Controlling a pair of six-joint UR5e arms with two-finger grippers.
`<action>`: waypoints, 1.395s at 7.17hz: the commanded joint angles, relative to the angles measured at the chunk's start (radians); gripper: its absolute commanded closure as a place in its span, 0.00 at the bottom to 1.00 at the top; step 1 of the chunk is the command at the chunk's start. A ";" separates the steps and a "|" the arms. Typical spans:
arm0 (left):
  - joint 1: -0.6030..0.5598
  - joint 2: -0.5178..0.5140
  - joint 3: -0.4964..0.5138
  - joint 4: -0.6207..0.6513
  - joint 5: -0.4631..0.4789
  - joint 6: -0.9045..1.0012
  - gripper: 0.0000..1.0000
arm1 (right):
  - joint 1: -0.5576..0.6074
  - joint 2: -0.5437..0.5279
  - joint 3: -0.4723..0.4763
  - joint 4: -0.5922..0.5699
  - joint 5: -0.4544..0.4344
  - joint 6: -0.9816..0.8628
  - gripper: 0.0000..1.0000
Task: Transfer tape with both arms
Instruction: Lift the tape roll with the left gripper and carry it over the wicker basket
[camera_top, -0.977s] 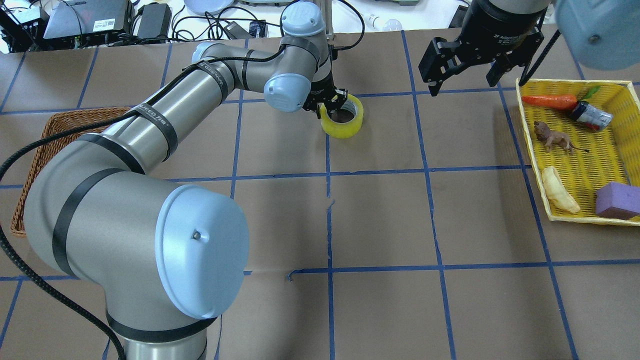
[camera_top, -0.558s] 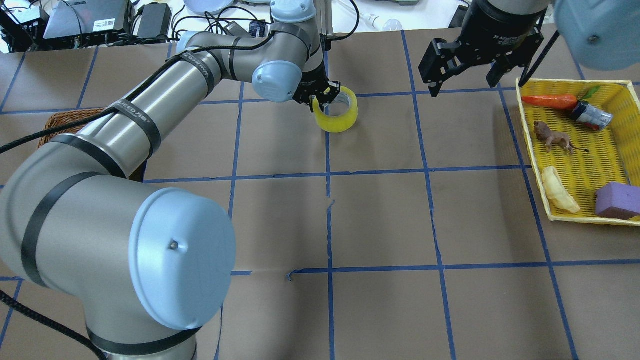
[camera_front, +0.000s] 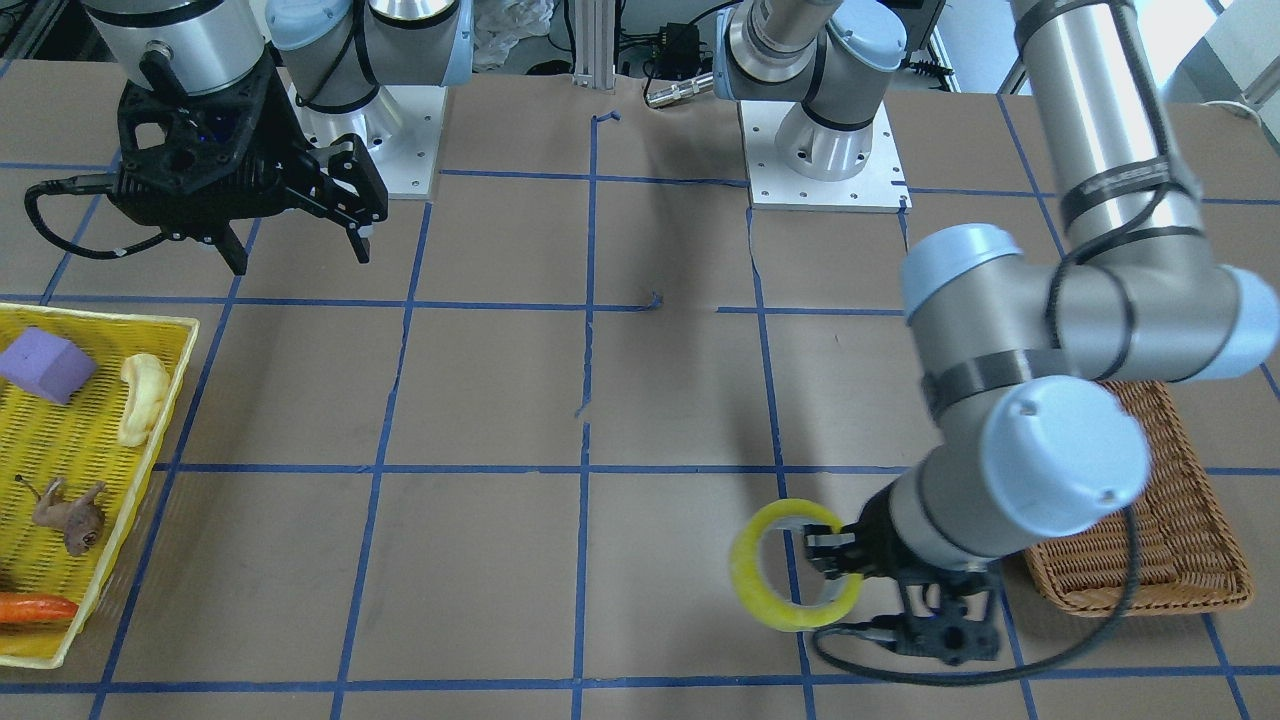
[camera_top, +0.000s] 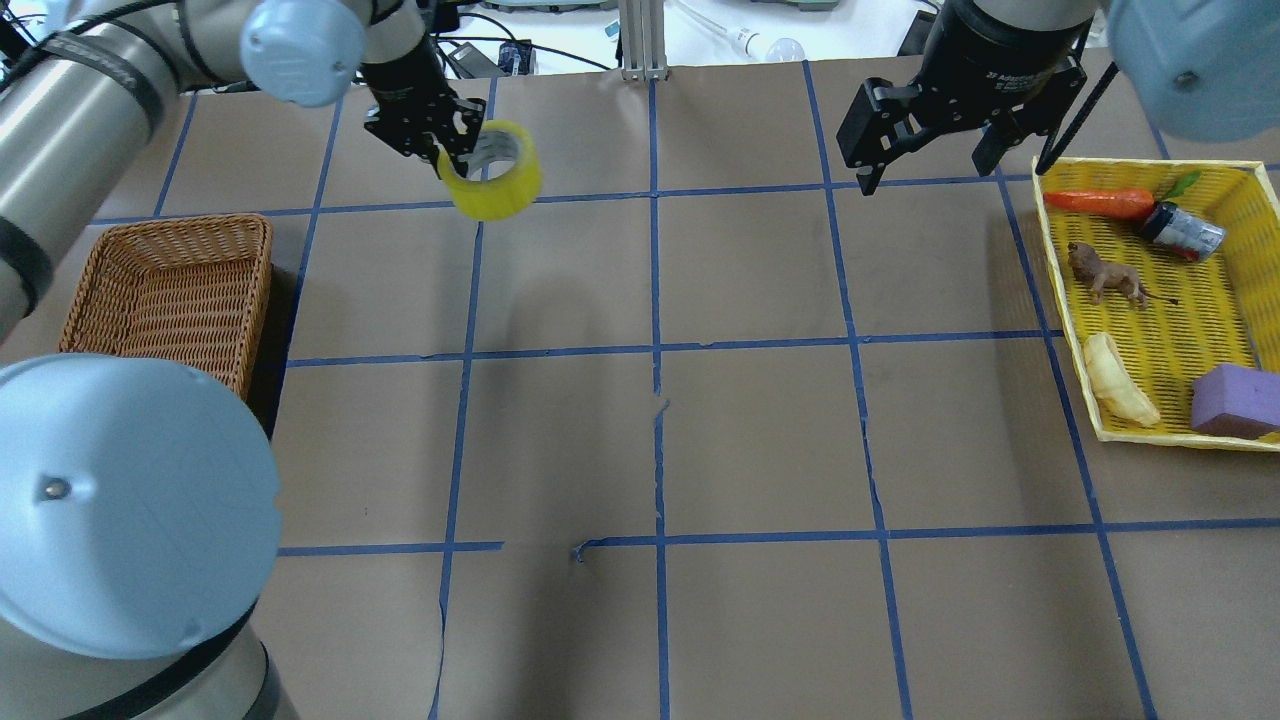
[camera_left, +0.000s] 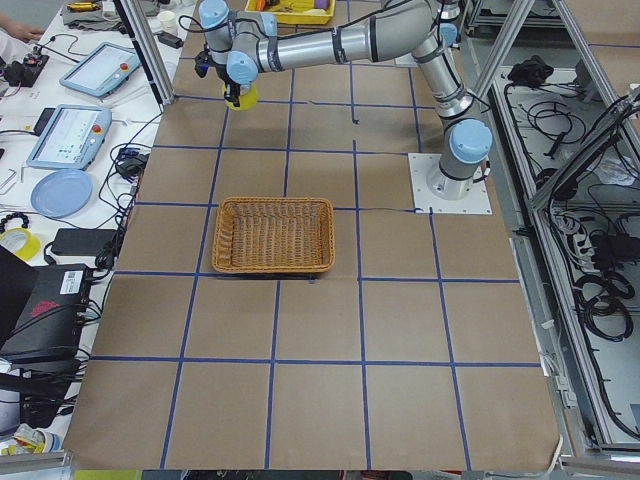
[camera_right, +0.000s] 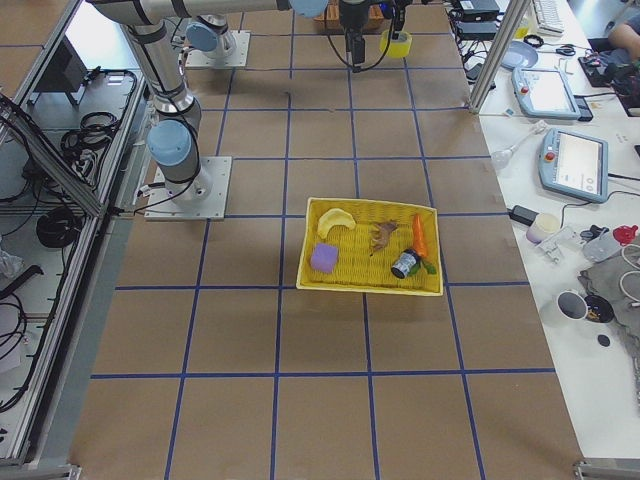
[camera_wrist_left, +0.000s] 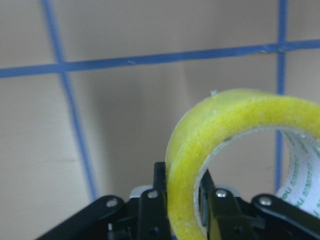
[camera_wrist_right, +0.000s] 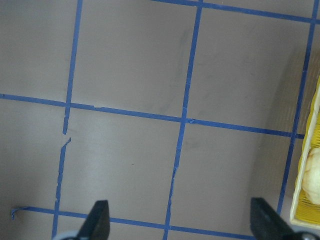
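Overhead exterior: left gripper (camera_top: 450, 160) fingers pinch the tape (camera_top: 492, 200) aloft at eleven o'clock, right gripper (camera_top: 925, 170) hangs wide and empty at one o'clock, and only the wicker basket (camera_top: 165, 225) drop at nine o'clock seems left.

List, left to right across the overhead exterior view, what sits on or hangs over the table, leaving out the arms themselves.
wicker basket → tape → right gripper → yellow tray
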 joint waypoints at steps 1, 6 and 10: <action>0.168 0.081 -0.041 -0.058 0.115 0.214 1.00 | 0.001 0.000 0.000 -0.001 0.003 0.000 0.00; 0.555 0.046 -0.235 0.256 0.074 0.856 1.00 | 0.004 0.000 0.000 -0.003 0.008 0.000 0.00; 0.543 -0.005 -0.331 0.365 0.037 0.853 0.61 | 0.004 0.002 0.000 -0.004 0.013 0.000 0.00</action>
